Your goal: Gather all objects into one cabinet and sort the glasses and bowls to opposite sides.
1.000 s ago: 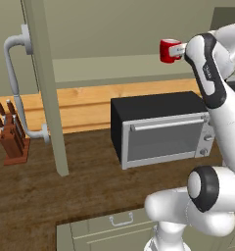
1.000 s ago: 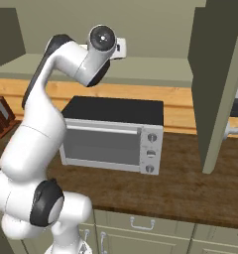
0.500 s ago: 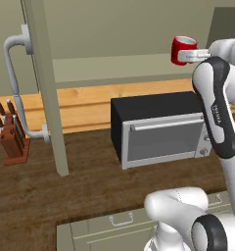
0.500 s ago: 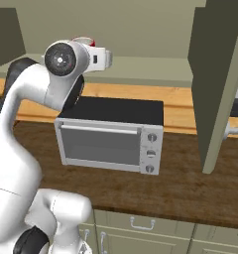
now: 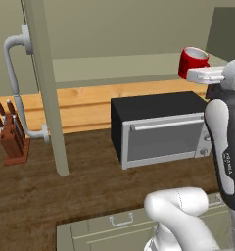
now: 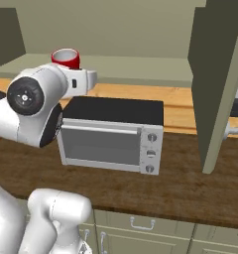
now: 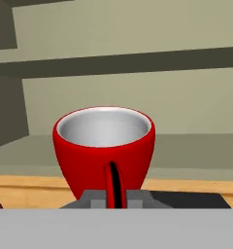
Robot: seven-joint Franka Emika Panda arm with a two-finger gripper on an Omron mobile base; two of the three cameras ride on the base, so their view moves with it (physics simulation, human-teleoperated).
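A glossy red mug [image 7: 104, 146], one of the glasses, hangs upright in front of the open olive-green cabinet. My gripper [image 7: 114, 197] is shut on its handle [image 7: 113, 185]. The same mug [image 5: 193, 61] [image 6: 66, 58] floats above the toaster oven, level with the cabinet's pale green shelf [image 5: 114, 71] [image 6: 141, 67]. The shelf behind the mug is bare in the hand view. The bowls are out of view.
A black and silver toaster oven [image 5: 158, 127] [image 6: 111, 131] stands on the wooden counter [image 5: 90, 181] under the mug. The cabinet's open doors [image 5: 41, 88] [image 6: 217, 84] hang at either side, with a curved grey handle [image 5: 14, 83]. A knife block [image 5: 14, 137] sits far left.
The arm has swung with the red mug still gripped. The mug has come lower and nearer to the base, going right in the left base view and left in the right base view.
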